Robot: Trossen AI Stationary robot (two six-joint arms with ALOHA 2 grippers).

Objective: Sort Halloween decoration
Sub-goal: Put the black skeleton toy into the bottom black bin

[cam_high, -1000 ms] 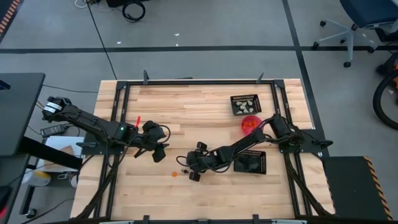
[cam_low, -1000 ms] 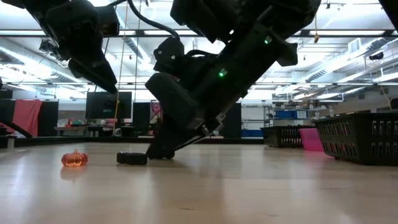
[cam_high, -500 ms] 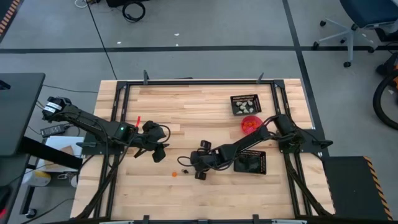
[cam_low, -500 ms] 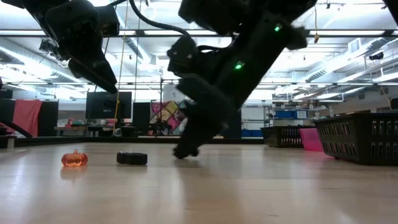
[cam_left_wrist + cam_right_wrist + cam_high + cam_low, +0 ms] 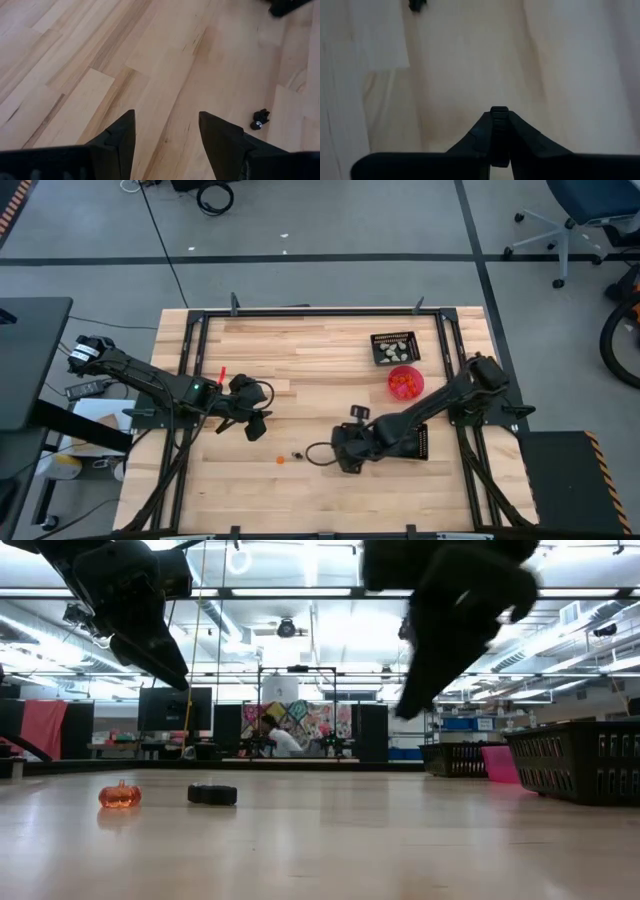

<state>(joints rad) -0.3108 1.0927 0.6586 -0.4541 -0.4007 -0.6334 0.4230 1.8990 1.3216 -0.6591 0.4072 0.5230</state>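
Note:
My right gripper (image 5: 340, 457) hangs above mid-table, nearly shut and empty; in the low view it is a dark blur (image 5: 412, 700). An orange pumpkin trinket (image 5: 281, 461) (image 5: 120, 795) and a black trinket (image 5: 296, 454) (image 5: 212, 794) (image 5: 417, 5) rest on the wood to its left. My left gripper (image 5: 254, 425) (image 5: 167, 130) hovers open over bare wood at the left, the black trinket (image 5: 260, 119) a little beyond it. My right gripper holds nothing between its two fingers, and its own ribbed edge (image 5: 499, 112) shows in the seam between them. The fingers slant down from the table's right side. The black trinket lies on the table.
A black mesh tray (image 5: 394, 347) with pale pieces stands at the far right. A pink-red bowl (image 5: 405, 381) with orange pieces sits in front of it. A second black tray (image 5: 410, 442) lies under my right arm. The trays (image 5: 580, 760) also show at the low view's right.
My right gripper has risen from the table beside the black trinket and gone toward the table's right edge, tipping more steeply down. The orange pumpkin and the black trinket on the wood have stayed where they were.

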